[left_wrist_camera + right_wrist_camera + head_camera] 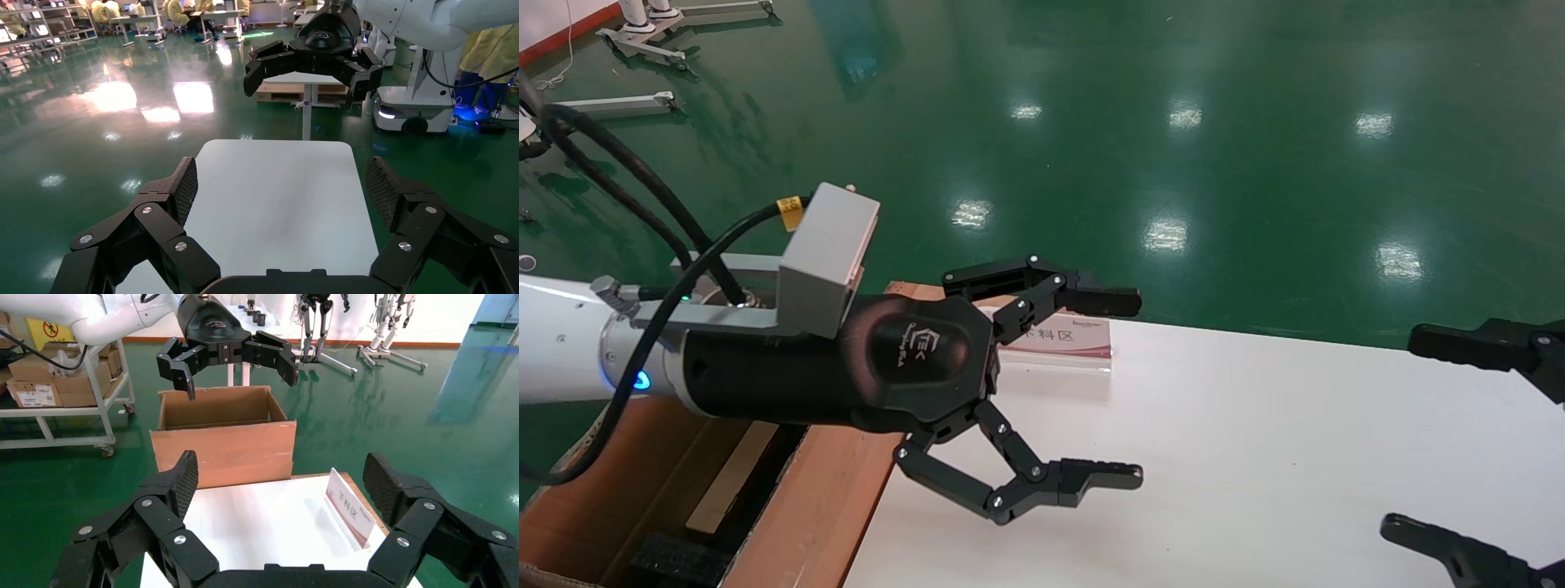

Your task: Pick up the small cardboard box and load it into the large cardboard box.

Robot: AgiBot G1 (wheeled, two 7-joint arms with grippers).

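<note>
Glossy green floor [1254, 163] spread behind a white table [1214, 457], with ceiling lights mirrored in it as pale patches. Over the table's near-left part hung the left gripper [1124, 388], black, its two fingers spread wide apart with nothing between them; one fingertip reached out over the table's far edge and the other over the white top. Just behind its upper finger, at the table's far edge, stood a clear acrylic sign [1062, 339] with Chinese characters and a dark red stripe. Below and behind the left gripper's wrist, beside the table's left end, stood the large cardboard box [813, 498], open at the top, with black foam [678, 559] and a pale wooden strip [727, 482] showing inside. In the right wrist view the large cardboard box [223, 444] stood past the table end with the left gripper [235, 361] hovering above its opening and its flaps hanging down outside. The right gripper [1459, 441] entered at the table's right side, also with fingers wide apart and empty; the left wrist view showed it [312, 64] held in the air beyond the table's far end. The small cardboard box could not be seen in any of the views
</note>
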